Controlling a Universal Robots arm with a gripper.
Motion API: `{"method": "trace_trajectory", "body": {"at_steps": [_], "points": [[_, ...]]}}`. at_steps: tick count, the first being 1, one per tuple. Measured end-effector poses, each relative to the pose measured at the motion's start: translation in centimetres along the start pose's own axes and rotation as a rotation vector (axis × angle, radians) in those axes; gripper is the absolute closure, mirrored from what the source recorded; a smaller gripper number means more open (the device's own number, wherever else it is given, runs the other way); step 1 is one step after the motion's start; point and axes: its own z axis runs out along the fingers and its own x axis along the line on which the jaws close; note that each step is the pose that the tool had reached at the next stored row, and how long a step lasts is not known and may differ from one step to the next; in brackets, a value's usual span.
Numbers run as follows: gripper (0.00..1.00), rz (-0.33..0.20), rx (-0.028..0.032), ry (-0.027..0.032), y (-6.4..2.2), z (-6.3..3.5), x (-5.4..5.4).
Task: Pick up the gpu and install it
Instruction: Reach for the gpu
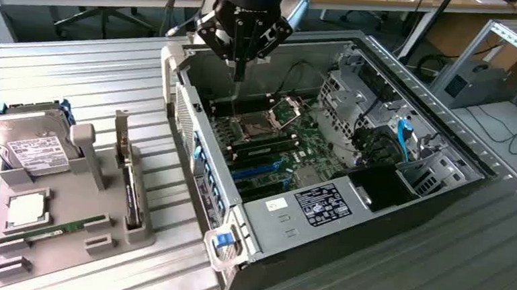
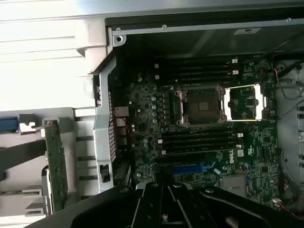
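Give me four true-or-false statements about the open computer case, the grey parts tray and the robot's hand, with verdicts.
1. The flat green circuit-board gpu with a silver end bracket stands on edge in the grey plastic tray, outside the open metal computer case. True.
2. The black robot hand holds the gpu. False: the hand hovers over the case, apart from the gpu.
3. The silver boxy hard drive sits inside the case. False: it rests in the tray, at the exterior view's left.
4. The square processor socket has no cooler over it. True.
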Motion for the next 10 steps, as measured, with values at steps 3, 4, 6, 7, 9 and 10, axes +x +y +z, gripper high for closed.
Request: {"method": "trace_trajectory", "body": {"at_steps": [3, 4, 6, 7, 9, 10], "points": [[0.89, 0.000, 0.0001, 0.0000, 0.00, 0.00, 0.00], [0.89, 0.000, 0.0000, 0.0000, 0.00, 0.00, 0.00], [0.89, 0.000, 0.0000, 0.0000, 0.00, 0.00, 0.00], [0.89, 0.000, 0.0000, 0.0000, 0.00, 0.00, 0.00], [0.89, 0.000, 0.0000, 0.0000, 0.00, 0.00, 0.00], [0.89, 0.000, 0.0000, 0.0000, 0.00, 0.00, 0.00]]}}
